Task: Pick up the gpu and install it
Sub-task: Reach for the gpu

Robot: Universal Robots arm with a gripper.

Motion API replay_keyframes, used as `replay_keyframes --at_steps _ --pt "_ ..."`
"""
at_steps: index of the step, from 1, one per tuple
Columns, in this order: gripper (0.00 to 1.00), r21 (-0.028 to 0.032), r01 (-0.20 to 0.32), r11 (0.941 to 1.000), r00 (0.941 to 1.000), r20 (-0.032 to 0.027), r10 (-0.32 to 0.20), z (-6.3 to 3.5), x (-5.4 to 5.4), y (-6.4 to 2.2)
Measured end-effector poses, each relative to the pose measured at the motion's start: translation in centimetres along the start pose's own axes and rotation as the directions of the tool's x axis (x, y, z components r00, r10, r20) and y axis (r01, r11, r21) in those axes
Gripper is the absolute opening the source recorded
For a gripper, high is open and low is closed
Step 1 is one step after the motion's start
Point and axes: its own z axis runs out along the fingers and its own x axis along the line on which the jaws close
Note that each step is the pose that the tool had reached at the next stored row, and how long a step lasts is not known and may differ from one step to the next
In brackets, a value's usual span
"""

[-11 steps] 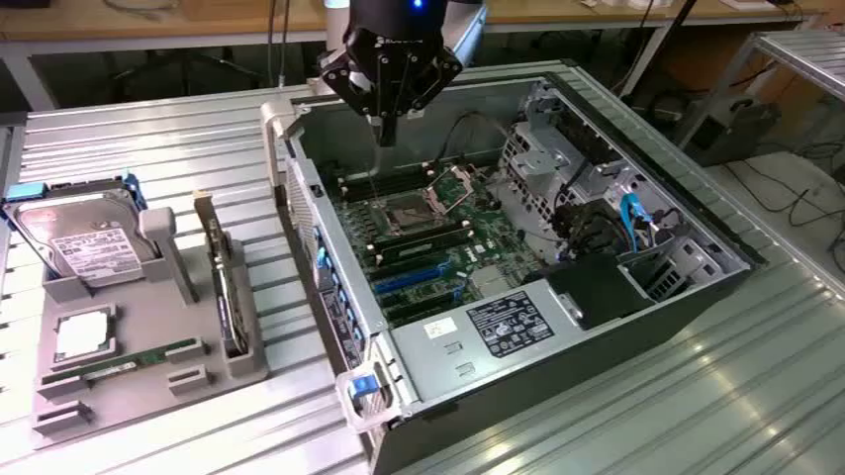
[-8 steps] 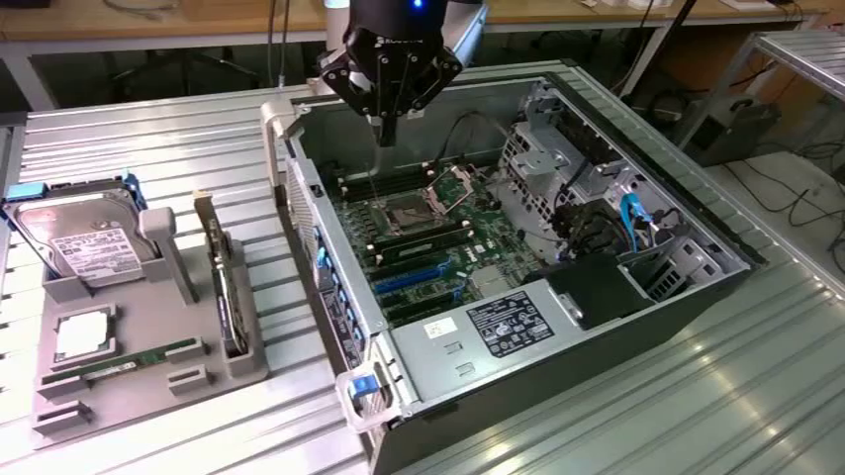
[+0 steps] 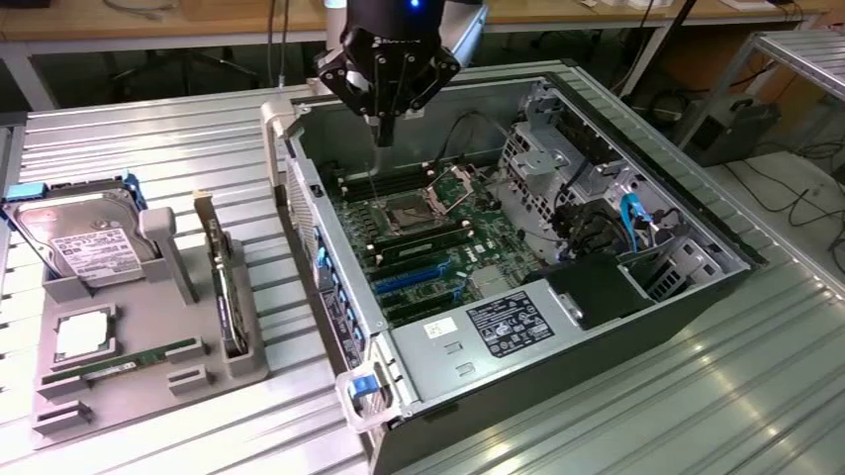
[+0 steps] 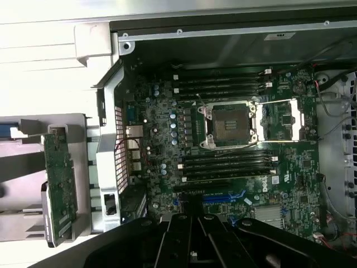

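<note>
The hand [image 3: 383, 134], fingers pressed together and empty, hangs over the motherboard [image 3: 456, 242] inside the open computer case [image 3: 301, 213], while the gpu [image 3: 228, 287] stands on edge in a grey holder [image 3: 145, 368] beside that case.

From where I stand, the exterior camera sits off the arm, high and outside the open computer case [image 3: 555, 396]. It looks steeply down across the case from far enough back to take in all of it, the gripper [image 3: 384, 137] above it and the grey tray [image 3: 145, 346] beside it. The wrist camera hangs over the case, much nearer, facing straight down past the gripper [image 4: 192, 223] into it. Both views share the motherboard [image 3: 436, 242] [image 4: 234, 167], its CPU socket [image 3: 414, 213] [image 4: 230, 125] and the tray's side nearest the case.
</note>
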Motion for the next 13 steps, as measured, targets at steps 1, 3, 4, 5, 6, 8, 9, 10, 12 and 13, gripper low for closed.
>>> replay_keyframes --at_steps 1,3,4,5,6,8,9,10,12,13 --pt "0.11 -0.0002 0.000 1.0000 1.0000 0.0001 0.000 -0.01 0.6 -0.09" --pt "0.11 -0.0002 0.000 1.0000 1.0000 0.0001 0.000 -0.07 2.5 -0.39" --pt "0.11 -0.0002 0.000 1.0000 1.0000 0.0001 0.000 -0.09 3.0 -0.48" --pt "0.11 -0.0001 0.000 1.0000 1.0000 0.0001 0.000 -0.10 3.5 -0.57" --pt "0.11 0.0000 0.000 1.0000 1.0000 0.0000 0.000 -0.14 4.6 -0.75" --pt "0.11 -0.0002 0.000 1.0000 1.0000 0.0001 0.000 -0.16 5.5 -0.92" --pt "0.11 -0.0002 0.000 1.0000 1.0000 0.0001 0.000 -0.17 6.1 -1.00" --pt "0.11 -0.0001 0.000 1.0000 1.0000 0.0001 0.000 -0.18 6.6 -1.07" --pt "0.11 -0.0001 0.000 1.0000 1.0000 0.0001 0.000 -0.19 7.7 -1.23" --pt "0.11 -0.0002 0.000 1.0000 1.0000 0.0001 0.000 -0.18 8.2 -1.30"
